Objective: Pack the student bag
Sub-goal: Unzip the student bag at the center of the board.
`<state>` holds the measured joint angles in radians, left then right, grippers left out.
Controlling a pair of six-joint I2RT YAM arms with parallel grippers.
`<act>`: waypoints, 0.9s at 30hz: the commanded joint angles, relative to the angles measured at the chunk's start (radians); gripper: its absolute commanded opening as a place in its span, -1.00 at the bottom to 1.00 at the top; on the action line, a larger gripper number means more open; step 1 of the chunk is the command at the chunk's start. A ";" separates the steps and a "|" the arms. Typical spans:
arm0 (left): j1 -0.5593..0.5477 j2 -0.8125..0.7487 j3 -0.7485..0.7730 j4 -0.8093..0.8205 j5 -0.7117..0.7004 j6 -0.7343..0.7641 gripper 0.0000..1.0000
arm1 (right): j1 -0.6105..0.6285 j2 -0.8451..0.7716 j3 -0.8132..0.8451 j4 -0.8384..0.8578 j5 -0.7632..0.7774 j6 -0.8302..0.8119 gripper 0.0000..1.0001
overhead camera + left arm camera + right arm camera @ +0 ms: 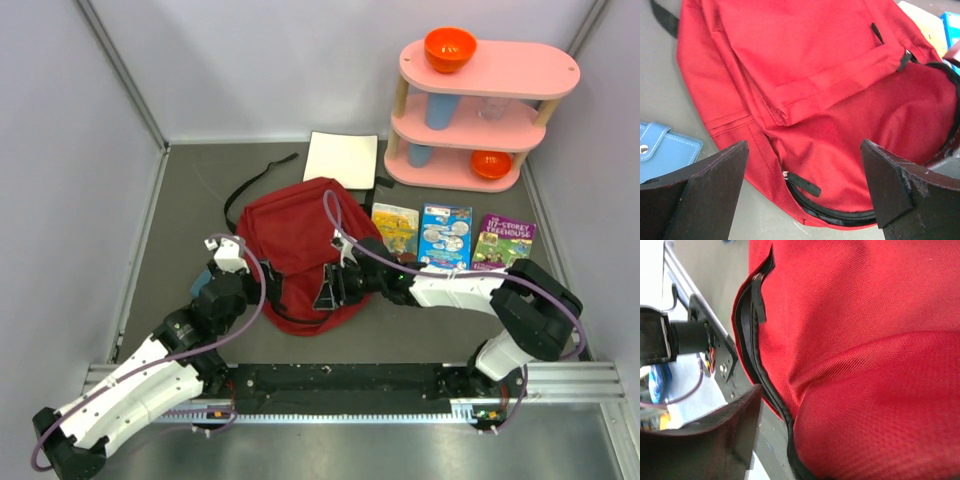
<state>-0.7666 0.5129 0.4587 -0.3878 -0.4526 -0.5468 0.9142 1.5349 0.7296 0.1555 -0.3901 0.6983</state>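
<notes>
The dark red student bag (295, 235) lies flat in the middle of the table, front pocket up. It fills the left wrist view (830, 90) and the right wrist view (865, 340). My left gripper (250, 278) is open wide at the bag's near left edge. Its fingers (705, 190) straddle the black zipper pull (802, 184) without touching it. My right gripper (332, 287) is at the bag's near right edge. One finger (715, 440) shows beside the black zipper (752, 355) with a gap to it. The other finger is hidden by red fabric.
A blue wallet (665, 150) lies left of the bag. A white notebook (341, 158) lies behind it. Three books (446, 236) lie to the right. A pink shelf (480, 110) with orange bowls (450, 48) stands at the back right.
</notes>
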 commanded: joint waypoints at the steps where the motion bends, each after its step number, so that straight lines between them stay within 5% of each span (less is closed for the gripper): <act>1: 0.001 0.016 0.046 0.067 0.112 0.096 0.98 | -0.001 -0.069 0.062 -0.079 0.138 -0.011 0.30; 6: 0.000 0.071 0.096 0.063 0.183 0.131 0.98 | -0.005 -0.286 -0.007 -0.184 0.434 0.044 0.57; 10: 0.000 0.124 0.136 0.076 0.228 0.125 0.98 | -0.008 -0.468 -0.059 -0.314 0.668 0.121 0.98; 14: 0.000 0.220 0.202 0.067 0.273 0.123 0.98 | -0.032 -0.605 -0.088 -0.419 0.806 0.185 0.98; 19: 0.000 0.352 0.426 -0.071 0.333 0.042 0.98 | -0.188 -0.739 -0.030 -0.562 0.671 0.332 0.98; 22: 0.000 0.432 0.474 -0.092 0.377 0.024 0.97 | -0.204 -0.792 0.043 -0.700 0.759 0.348 0.98; 27: -0.036 0.522 0.465 -0.089 0.396 0.068 0.97 | -0.202 -0.939 -0.116 -0.699 0.843 0.441 0.98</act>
<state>-0.7696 0.9833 0.9195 -0.4393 -0.0933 -0.4995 0.7158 0.7013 0.6956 -0.4892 0.3706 1.0313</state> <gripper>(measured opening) 0.986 0.987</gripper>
